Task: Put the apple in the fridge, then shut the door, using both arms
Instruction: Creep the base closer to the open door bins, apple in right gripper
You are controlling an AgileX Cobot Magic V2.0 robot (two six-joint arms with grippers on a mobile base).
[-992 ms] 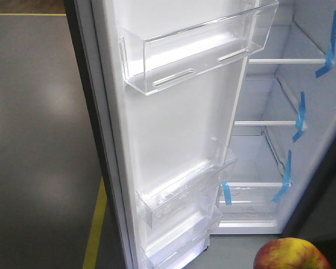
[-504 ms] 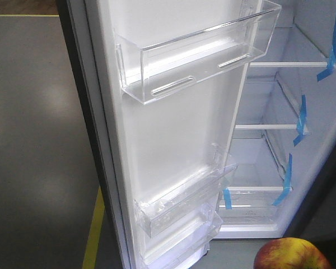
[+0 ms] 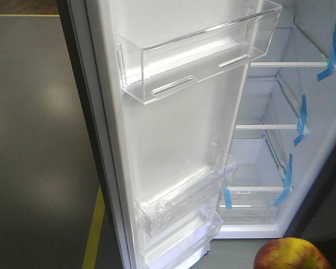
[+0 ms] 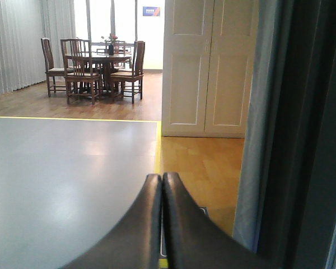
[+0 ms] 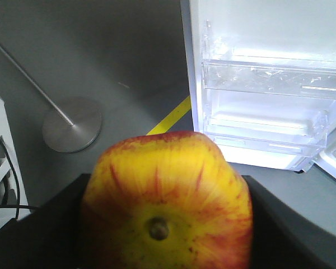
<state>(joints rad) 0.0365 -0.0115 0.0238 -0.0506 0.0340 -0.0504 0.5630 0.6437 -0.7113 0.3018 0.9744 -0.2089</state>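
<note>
The red and yellow apple (image 5: 168,202) fills the right wrist view, and my right gripper (image 5: 167,224) is shut on it, black fingers pressing both sides. In the front view the apple (image 3: 291,253) shows at the bottom right, low in front of the open fridge (image 3: 280,101) with its white lining, clear shelves and blue tape strips. The door (image 3: 179,129) stands wide open, its white inner face with clear bins turned toward me. My left gripper (image 4: 162,178) is shut on nothing, close beside the door's dark outer edge (image 4: 291,134).
A grey floor with a yellow line (image 3: 94,235) lies left of the door. A round metal stand base (image 5: 71,123) sits on the floor in the right wrist view. A dining table with chairs (image 4: 98,67) and white cupboard doors (image 4: 207,67) stand far off.
The front view shifted slightly, so the door and fridge moved a little in the frame a second ago. Since half a second ago nothing has visibly moved. The apple stays at the bottom right.
</note>
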